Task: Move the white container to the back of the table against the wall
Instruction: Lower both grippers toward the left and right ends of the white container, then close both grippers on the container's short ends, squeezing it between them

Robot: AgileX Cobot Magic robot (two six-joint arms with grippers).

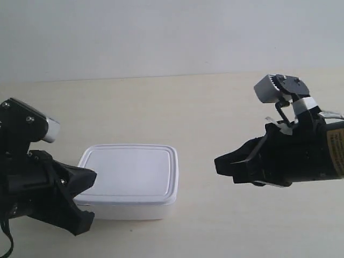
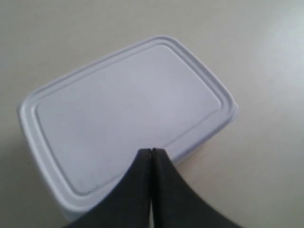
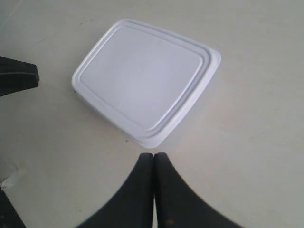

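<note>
- White container [image 1: 129, 173]: smooth plastic, rounded rectangle, flat rimmed lid, on the pale table [image 1: 215, 107].
- Left gripper [image 2: 151, 152]: black jaws pressed together above the lid's edge.
- Right gripper [image 3: 154, 156]: jaws clenched; its yellow label [image 1: 337, 153] is unreadable.

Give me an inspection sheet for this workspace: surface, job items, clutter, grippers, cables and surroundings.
Surface: pale cream table, flat, faintly speckled.
Job's things: white container, closed, flat on the table, well short of the wall.
Clutter: nothing seen.
Grippers: left gripper fingers shut, tips at the container's edge, contact unclear; right gripper fingers shut, apart from the container, holding nothing.
Cables: dark cord hanging at the exterior view's lower left edge.
Surroundings: plain light wall behind the table.
</note>
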